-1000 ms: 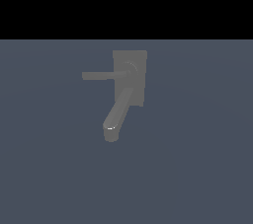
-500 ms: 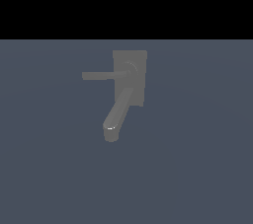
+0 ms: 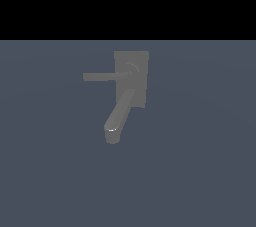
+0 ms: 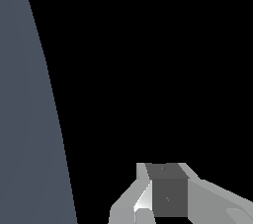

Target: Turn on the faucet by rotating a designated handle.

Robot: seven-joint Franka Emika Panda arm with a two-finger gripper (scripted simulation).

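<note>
In the exterior view the matte grey faucet (image 3: 131, 78) stands on a flat blue-grey floor, with a rectangular back plate and a thick rounded spout (image 3: 118, 118) that slopes down toward the exterior view's left. The handle (image 3: 106, 76) is a thin flat bar. It runs level from a round hub on the plate toward the exterior view's left. My gripper (image 4: 167, 178) shows only in the wrist view, as light grey fingers around a darker block against black. No gap shows between them. Nothing is in it, and the faucet is out of that view.
The blue-grey floor (image 3: 200, 171) spreads around the faucet, and black background lies beyond its far edge. A strip of the same floor (image 4: 29, 119) shows in the wrist view. The arm is out of the exterior view.
</note>
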